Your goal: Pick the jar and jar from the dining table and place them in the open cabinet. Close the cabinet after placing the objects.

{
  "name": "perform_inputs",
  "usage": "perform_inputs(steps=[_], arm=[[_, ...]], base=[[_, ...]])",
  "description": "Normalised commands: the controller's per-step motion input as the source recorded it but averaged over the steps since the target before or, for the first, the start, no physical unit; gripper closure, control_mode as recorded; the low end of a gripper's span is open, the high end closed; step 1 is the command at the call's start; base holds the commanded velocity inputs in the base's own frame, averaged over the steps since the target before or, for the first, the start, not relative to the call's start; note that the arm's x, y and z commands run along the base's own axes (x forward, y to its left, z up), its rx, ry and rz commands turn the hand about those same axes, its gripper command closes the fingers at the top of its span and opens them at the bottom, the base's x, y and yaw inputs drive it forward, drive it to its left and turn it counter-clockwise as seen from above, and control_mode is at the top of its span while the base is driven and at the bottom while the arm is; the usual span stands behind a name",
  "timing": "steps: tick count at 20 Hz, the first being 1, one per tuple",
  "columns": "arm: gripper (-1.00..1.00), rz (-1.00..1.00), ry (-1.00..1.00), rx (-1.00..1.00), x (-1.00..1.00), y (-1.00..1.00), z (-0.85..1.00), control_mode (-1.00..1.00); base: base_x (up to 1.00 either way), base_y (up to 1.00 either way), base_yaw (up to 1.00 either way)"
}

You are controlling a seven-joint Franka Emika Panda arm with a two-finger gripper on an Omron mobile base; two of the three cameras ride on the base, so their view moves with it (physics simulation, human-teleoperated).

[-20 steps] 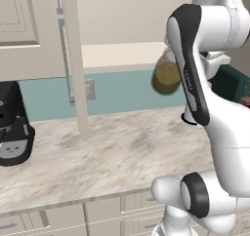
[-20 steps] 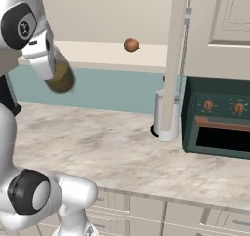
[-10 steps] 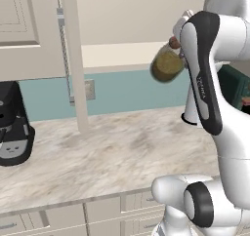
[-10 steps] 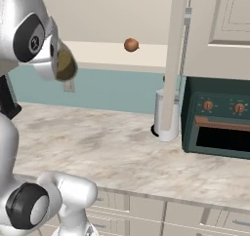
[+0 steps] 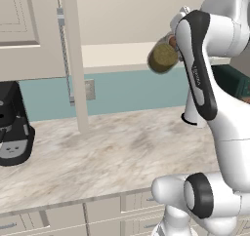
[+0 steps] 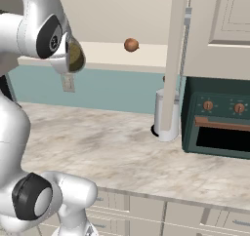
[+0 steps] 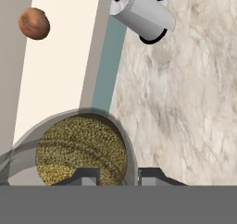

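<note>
Glass: the jar point(image 5: 163, 58) is looking rigid, smooth and breakable, so likely slippery under hard pads; olive-green fill is packing it, so probably modest weight, not featherlight.
Gripper: gripper point(image 7: 118, 173) is clamping the jar, both dark fingertips point(image 7: 83, 174) pressing at its near end in the hand view; jaws are standing narrow.
Hold point: judging from the hand view, the grip is sitting on the narrower top part, body hanging out beyond the tips; a squeeze across the round wall is what is keeping it from twisting.
Jar place: it is hanging in the air above the counter point(image 5: 112, 152), level with the front edge of the cream shelf point(image 6: 112, 54), not touching it.
Axis: long axis is running along the gripper's reach, tilted toward lying down, base aiming at the shelf, mouth toward the hand.
Shelf: orange-brown ball point(image 6: 131, 45) is sitting on it, well apart from the jar.
Cabinet: door point(image 5: 29, 30) is standing open at the left shelf end.
Counter back edge: paper roll point(image 6: 163, 114) is standing there.
</note>
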Motion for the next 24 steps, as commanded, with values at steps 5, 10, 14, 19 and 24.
perform_inputs(steps=[5, 10, 14, 19, 24], arm=[[1.00, 0.01, 0.06, 0.01, 0.49, -0.17, 0.13, -1.00], [1.00, 0.00, 0.08, 0.01, 0.42, -0.11, 0.11, -1.00], [1.00, 0.00, 0.03, 0.00, 0.36, 0.00, 0.03, -1.00], [1.00, 0.00, 0.00, 0.00, 0.22, 0.00, 0.02, -1.00], [1.00, 0.00, 0.00, 0.00, 0.15, 0.00, 0.00, -1.00]], base=[[0.00, 0.00, 0.00], [0.00, 0.00, 0.00], [0.00, 0.00, 0.00], [0.00, 0.00, 0.00], [0.00, 0.00, 0.00]])
